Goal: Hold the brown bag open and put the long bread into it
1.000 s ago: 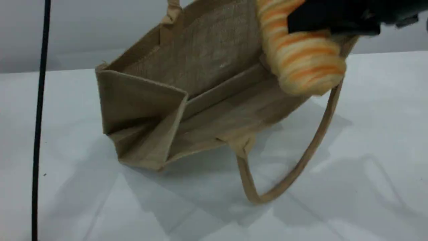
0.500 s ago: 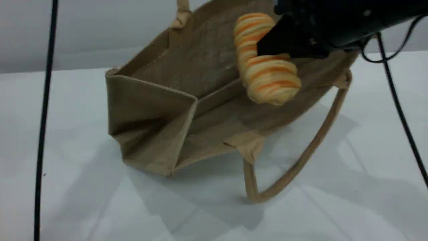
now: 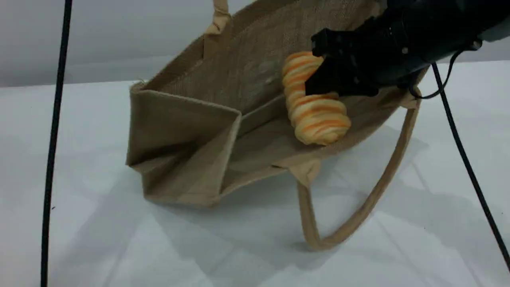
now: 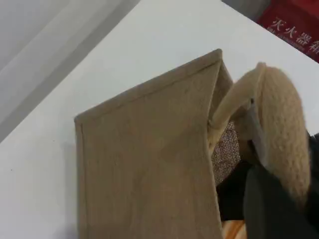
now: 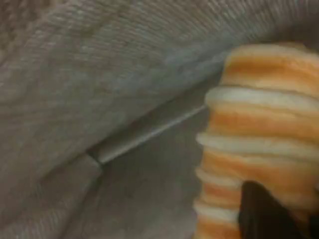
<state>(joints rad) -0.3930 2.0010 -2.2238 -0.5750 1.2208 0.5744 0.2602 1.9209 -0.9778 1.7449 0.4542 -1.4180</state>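
Note:
The brown bag lies tilted on the white table with its mouth wide open toward the camera. Its upper handle rises out of the top edge, and its lower handle trails on the table. In the left wrist view my left gripper is shut on the padded beige handle above the bag's side. My right gripper is shut on the long bread, which sits inside the bag's mouth against the lower wall. The right wrist view shows the bread close to the woven lining.
A black cable hangs down the left side of the scene view. Another cable runs from the right arm to the lower right. A red object with white lettering shows beyond the table's far edge.
My right gripper has carried the bread down and leftward from above the bag's right rim into its open mouth. The bag has shifted slightly right and stayed about as wide open as before.

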